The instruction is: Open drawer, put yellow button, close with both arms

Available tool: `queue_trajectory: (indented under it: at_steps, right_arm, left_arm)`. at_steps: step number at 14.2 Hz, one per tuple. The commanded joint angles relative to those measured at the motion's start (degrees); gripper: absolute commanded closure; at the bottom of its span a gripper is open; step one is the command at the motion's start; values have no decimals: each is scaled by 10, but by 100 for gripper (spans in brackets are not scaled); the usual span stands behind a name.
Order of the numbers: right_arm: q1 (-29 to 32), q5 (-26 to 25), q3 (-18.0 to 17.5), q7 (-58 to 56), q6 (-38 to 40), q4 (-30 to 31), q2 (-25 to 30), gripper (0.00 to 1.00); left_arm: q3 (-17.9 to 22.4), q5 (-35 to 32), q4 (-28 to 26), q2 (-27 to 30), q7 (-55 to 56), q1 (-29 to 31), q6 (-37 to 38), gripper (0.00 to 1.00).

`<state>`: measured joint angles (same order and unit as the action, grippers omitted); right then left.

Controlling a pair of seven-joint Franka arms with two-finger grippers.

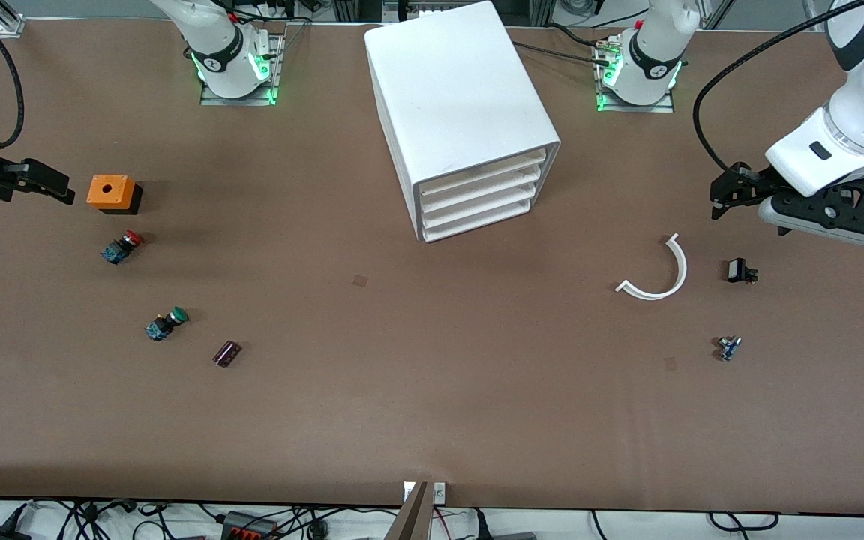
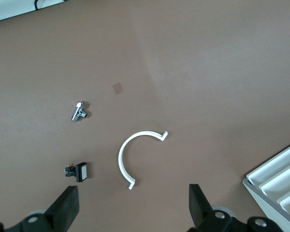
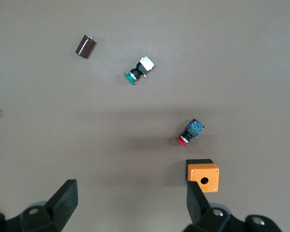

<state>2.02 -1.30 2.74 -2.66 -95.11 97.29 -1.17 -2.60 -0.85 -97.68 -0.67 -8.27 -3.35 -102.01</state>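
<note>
Left gripper (image 1: pixel 728 196) (image 2: pixel 133 208) is hovering over the left arm's end of the tabletop (image 1: pixel 432 390), jaws released, holding nothing. A white arc (image 1: pixel 661 274) and a black switch (image 1: pixel 738 270) are lying just below it. Right gripper (image 1: pixel 46 184) (image 3: pixel 130 203) is hovering at the right arm's edge beside the orange box (image 1: pixel 111 192), jaws released too. The cabinet (image 1: pixel 462 97) is sitting mid robots' edge, all drawers shut. As for the yellow button, I can't tell where it is.
</note>
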Motion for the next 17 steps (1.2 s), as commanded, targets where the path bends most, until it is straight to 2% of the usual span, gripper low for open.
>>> queue_trajectory:
  at_steps: [1,7,17]
  right_arm:
    - [4,-5,-7,-4,-3,11,8,0]
    - [-2,-5,-8,-2,-10,11,6,0]
    - [-1,-5,-7,-5,-9,11,6,0]
  left_arm:
    - [8,-10,-18,17,-8,-8,-6,0]
    - [4,-9,-4,14,-7,-2,44,0]
    - [4,-9,-4,13,27,-2,45,0]
